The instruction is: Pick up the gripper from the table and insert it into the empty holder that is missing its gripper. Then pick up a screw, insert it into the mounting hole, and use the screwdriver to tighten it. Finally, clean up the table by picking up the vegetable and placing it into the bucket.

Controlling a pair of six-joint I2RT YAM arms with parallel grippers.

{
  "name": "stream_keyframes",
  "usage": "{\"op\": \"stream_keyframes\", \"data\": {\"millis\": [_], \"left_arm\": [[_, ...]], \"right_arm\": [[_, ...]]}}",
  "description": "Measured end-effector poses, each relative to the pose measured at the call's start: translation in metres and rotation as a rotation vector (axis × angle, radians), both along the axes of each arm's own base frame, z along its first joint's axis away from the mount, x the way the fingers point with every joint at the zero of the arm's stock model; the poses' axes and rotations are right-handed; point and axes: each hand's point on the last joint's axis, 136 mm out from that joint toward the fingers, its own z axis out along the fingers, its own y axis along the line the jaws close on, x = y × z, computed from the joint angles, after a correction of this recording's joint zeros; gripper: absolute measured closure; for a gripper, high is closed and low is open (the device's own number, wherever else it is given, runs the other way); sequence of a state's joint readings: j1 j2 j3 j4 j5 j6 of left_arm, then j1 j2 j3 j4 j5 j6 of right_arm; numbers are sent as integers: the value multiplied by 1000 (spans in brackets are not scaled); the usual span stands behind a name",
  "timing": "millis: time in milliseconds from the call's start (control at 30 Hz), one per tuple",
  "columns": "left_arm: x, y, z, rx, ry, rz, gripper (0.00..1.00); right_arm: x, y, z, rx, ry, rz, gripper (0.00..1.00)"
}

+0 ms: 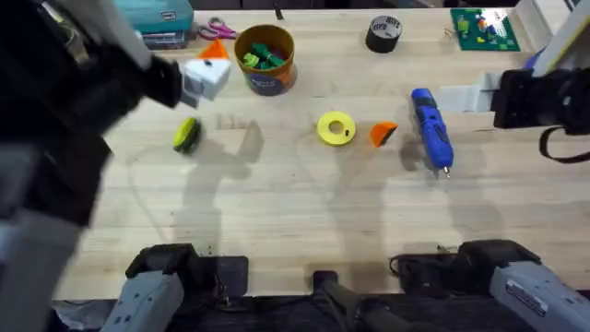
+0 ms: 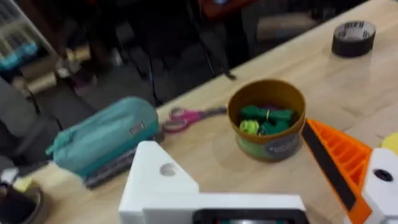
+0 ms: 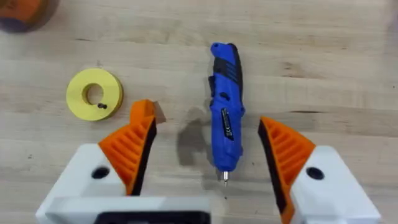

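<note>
**Inspector:** Location of the gripper (image 1: 383, 135)?

**Assistant:** The orange wedge lies on the table (image 1: 295, 221), right of centre, just beside the yellow spool (image 1: 336, 128) on its right, a narrow gap between them. The screwdriver (image 1: 431, 128) lies to the right of the wedge, near it but apart, bit pointing toward the near edge.

**Inspector:** The holder?

**Assistant:** On the left gripper (image 2: 261, 186). In the left wrist view one white finger base (image 2: 158, 180) carries no orange pad and shows an open mounting hole; the other finger bears its ribbed orange pad (image 2: 336, 163). The jaws stand apart, nothing between them (overhead, this claw hangs near the bucket's left side).

**Inspector:** The right gripper (image 3: 208, 162)?

**Assistant:** At the right side of the table, over the screwdriver. Both orange pads fitted, jaws wide apart, the blue body seen between them, not touched.

**Inspector:** Vegetable and bucket?

**Assistant:** The vegetable (image 1: 187, 135) lies on the table at the left, nearer than the claw. The bucket (image 1: 265, 58) stands upright toward the far edge, green pieces (image 2: 266, 119) inside. To the left of it: pink scissors (image 2: 186, 118), a teal pouch (image 2: 102, 137); black tape roll (image 1: 383, 33) far right.
</note>
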State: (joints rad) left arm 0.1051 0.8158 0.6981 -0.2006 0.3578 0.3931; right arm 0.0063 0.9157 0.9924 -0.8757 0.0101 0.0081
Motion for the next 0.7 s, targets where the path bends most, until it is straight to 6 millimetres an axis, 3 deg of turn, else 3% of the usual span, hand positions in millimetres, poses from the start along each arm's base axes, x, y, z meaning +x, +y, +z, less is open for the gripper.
{"op": "stream_keyframes", "data": {"millis": [367,533,700], "left_arm": [[-46,-20,-27,5,-370,-95,15],[-58,-24,-40,-63,-394,-105,15],[-65,-25,-31,-132,-418,-105,15]], "right_arm": [[0,0,0,0,0,0,3],[0,0,0,0,0,0,3],[0,0,0,0,0,0,4]]}}
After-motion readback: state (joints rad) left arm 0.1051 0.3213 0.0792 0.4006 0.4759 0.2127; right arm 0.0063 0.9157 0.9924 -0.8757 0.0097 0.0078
